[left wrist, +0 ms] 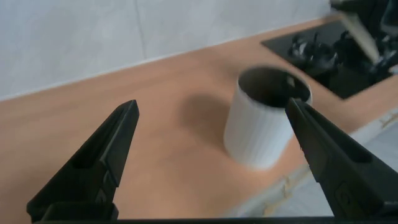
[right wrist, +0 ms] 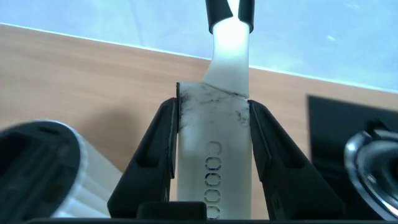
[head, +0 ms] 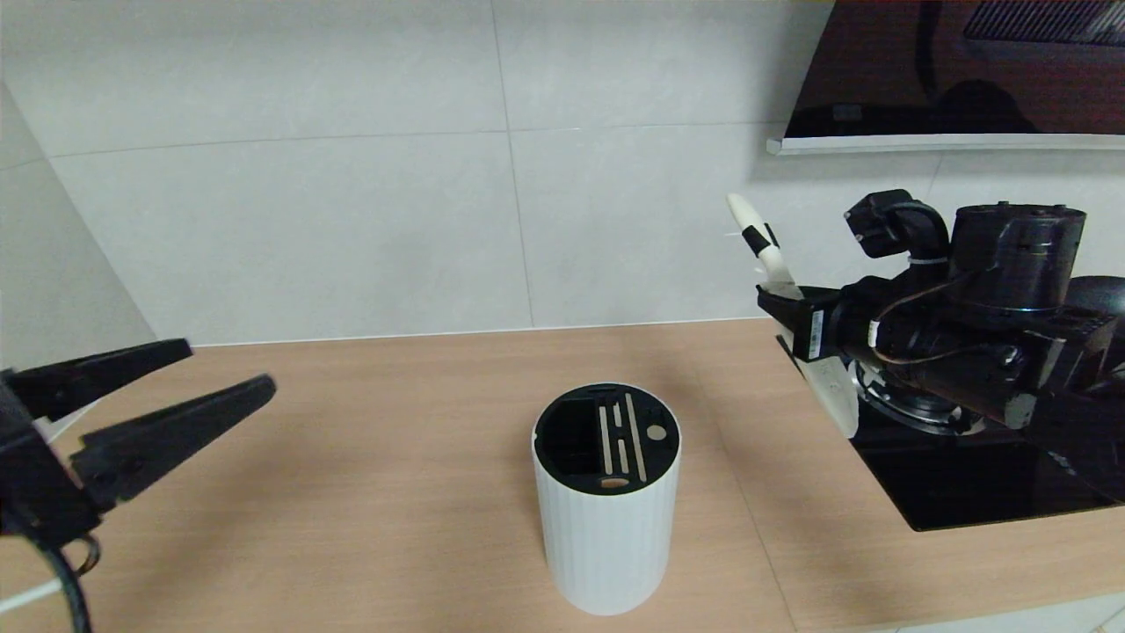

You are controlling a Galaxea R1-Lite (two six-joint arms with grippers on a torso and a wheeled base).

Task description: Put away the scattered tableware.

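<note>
Where tiles end, wooden counter (cooktop inset) bears a holder.

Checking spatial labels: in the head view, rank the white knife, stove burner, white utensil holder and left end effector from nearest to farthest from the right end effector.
From the right end effector:
1. white knife, clamped in it.
2. stove burner, on the cooktop close by, at the right.
3. white utensil holder, mid-counter.
4. left end effector, open, far left.

Bright even light — soft shadows on counter, reflections on hood.
</note>
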